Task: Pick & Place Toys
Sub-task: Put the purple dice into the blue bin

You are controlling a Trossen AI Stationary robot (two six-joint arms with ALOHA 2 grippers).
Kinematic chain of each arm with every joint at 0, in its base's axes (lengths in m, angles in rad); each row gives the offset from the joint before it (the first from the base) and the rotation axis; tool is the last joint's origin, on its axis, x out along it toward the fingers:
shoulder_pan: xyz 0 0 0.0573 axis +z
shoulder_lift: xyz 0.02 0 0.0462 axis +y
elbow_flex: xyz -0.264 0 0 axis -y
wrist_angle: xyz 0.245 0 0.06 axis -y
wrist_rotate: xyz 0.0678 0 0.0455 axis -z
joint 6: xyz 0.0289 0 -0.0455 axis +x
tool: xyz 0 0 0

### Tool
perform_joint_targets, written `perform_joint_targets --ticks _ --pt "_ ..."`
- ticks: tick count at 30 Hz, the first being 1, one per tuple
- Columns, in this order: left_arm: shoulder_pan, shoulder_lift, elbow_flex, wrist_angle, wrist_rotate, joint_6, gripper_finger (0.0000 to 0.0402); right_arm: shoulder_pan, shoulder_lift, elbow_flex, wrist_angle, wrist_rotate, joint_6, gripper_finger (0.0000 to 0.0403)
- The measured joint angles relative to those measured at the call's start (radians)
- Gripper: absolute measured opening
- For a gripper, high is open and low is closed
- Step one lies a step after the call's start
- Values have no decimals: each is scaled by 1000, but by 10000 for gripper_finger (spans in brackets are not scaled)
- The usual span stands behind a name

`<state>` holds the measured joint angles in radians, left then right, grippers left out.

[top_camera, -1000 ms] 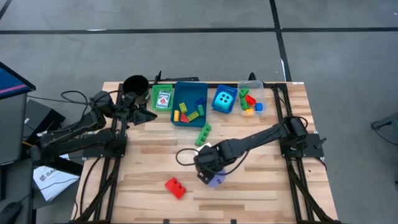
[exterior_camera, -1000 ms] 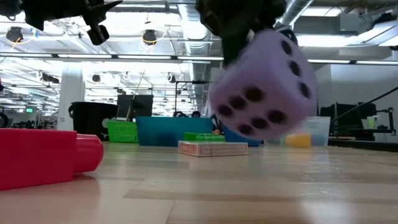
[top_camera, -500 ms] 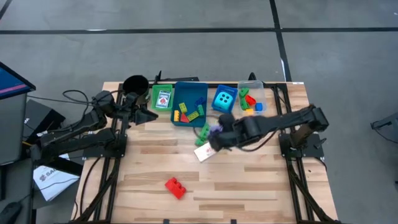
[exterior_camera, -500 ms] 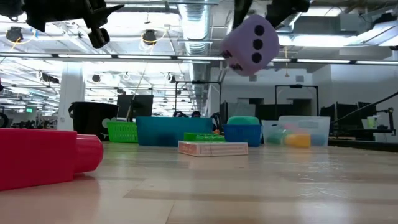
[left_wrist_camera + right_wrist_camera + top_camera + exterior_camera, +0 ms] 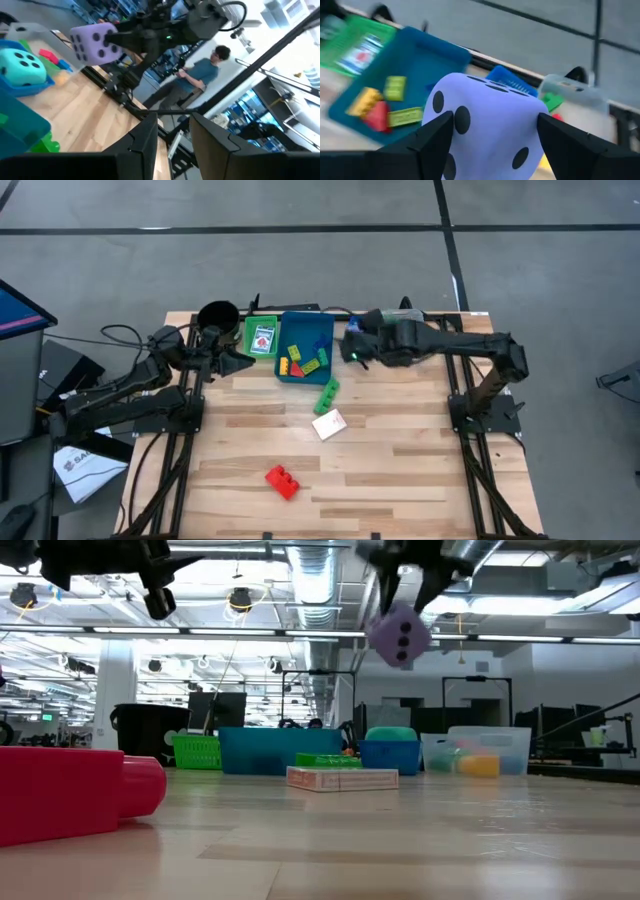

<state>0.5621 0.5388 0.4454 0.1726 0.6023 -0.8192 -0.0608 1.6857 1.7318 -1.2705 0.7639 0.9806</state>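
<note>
The right gripper (image 5: 490, 150), jaws clamped on the purple die (image 5: 401, 636), has swung from the bench's 6 o'clock edge up toward 1 o'clock, high over the trays (beside the teal die (image 5: 21, 64)). Drop-off looks near. Left gripper (image 5: 243, 364) waits at 10 o'clock, jaws nearly together.

**Rig look check**

My two arms are dark, near-black jointed tubes w/ chunky housings at each joint. Black cables loop off the left arm (image 5: 120, 392) by its base, more trail along the right arm (image 5: 455, 352). A small green light glows near the right wrist. Fingers (image 5: 432, 142) are matte black, flat-faced wedges w/ angular edges; the left pair looks the same.
</note>
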Motion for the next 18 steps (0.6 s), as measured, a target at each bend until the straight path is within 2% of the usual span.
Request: perform_joint_targets --ticks 7,14,18 --pt "0 20 0 2 -134 25 108 -149 36 -1 71 -7 -253 255" --pt "0 74 0 -2 -229 26 108 -251 46 -1 132 -158 -512 185" --pt "0 103 0 1 -233 26 108 -278 48 -1 136 -183 -539 139"
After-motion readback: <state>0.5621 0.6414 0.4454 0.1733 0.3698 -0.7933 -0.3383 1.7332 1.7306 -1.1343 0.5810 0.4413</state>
